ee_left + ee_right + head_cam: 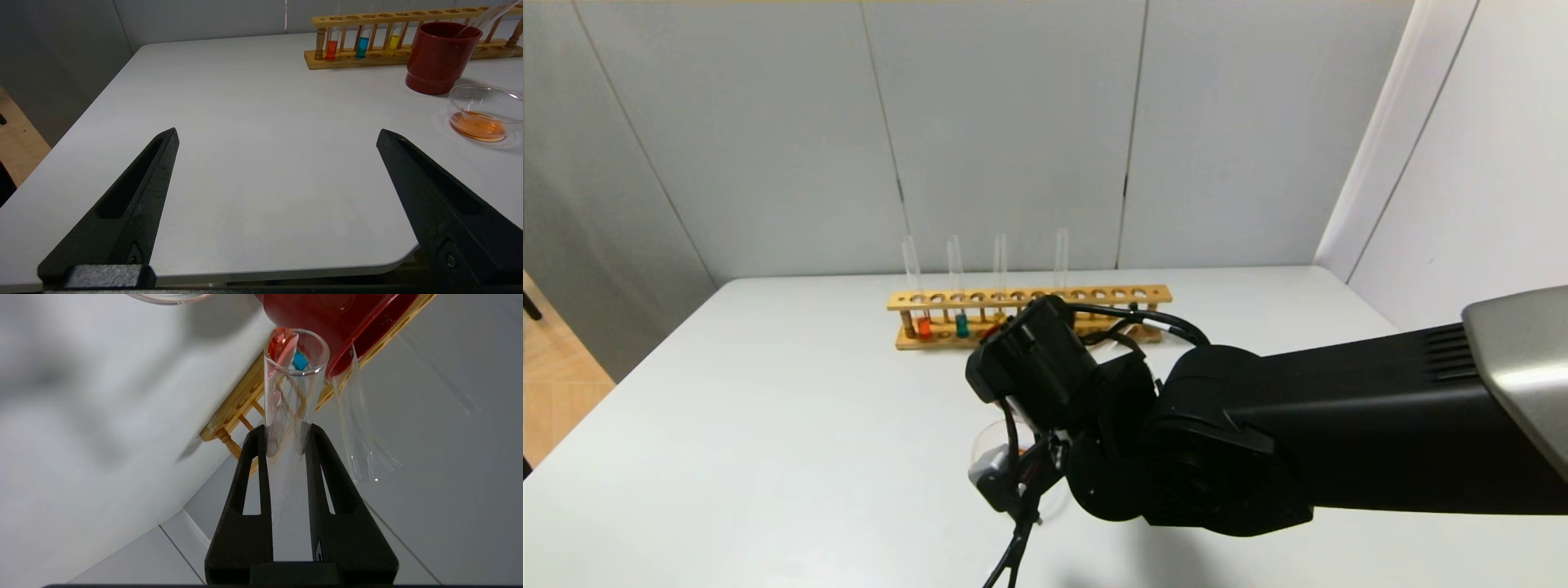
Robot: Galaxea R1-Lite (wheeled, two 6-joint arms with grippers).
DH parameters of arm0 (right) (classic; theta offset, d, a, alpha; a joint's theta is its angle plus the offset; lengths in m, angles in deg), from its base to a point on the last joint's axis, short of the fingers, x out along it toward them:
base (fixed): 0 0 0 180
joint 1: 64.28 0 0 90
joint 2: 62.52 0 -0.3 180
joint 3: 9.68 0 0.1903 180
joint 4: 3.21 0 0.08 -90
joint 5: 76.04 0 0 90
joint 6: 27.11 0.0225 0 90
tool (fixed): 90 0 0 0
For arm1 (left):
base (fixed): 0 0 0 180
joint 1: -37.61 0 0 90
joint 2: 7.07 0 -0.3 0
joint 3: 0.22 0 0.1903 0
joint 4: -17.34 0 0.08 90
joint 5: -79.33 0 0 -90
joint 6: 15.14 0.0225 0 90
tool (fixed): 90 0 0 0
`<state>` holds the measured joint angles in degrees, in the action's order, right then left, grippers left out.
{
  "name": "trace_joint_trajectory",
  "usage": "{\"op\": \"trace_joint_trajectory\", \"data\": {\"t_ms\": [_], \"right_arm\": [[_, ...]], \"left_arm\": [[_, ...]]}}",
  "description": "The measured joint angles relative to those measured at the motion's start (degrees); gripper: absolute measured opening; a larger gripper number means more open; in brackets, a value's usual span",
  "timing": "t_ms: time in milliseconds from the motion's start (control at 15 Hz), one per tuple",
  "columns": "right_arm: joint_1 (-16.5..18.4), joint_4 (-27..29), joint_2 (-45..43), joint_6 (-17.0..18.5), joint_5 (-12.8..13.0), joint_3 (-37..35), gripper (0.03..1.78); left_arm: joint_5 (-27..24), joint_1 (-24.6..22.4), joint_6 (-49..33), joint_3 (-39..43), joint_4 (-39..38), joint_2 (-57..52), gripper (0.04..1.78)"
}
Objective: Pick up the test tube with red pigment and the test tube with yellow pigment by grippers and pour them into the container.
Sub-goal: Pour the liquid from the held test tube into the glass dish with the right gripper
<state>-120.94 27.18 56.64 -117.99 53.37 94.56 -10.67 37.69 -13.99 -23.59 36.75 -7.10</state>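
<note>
My right gripper (286, 430) is shut on a slender clear test tube (292, 396). The tube is almost empty, with a red film at its open mouth, so it reads as the red pigment tube. It is held tilted by the dark red cup (327, 318). In the head view the right gripper (1013, 347) hangs over the container (984, 441). The container (486, 112) is a low glass dish holding orange liquid. The yellow pigment tube (394, 41) stands in the wooden rack (392, 57). My left gripper (278, 131) is open and empty above the table's near left part.
The rack (1029, 298) at the back also holds an orange tube (923, 327) and a teal tube (961, 325). An empty clear tube (355, 416) leans in the red cup (441, 57). My right arm (1298, 425) hides the table's middle in the head view.
</note>
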Motion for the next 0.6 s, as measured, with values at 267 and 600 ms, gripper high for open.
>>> {"op": "trace_joint_trajectory", "data": {"t_ms": [267, 600], "right_arm": [[-0.6, -0.2, 0.1, -0.2, 1.1, 0.0, 0.27], [-0.9, -0.4, 0.5, -0.4, 1.1, 0.3, 0.27]], "left_arm": [[0.0, 0.0, 0.0, 0.0, 0.0, 0.0, 1.71], [0.0, 0.0, 0.0, 0.0, 0.0, 0.0, 1.71]]}}
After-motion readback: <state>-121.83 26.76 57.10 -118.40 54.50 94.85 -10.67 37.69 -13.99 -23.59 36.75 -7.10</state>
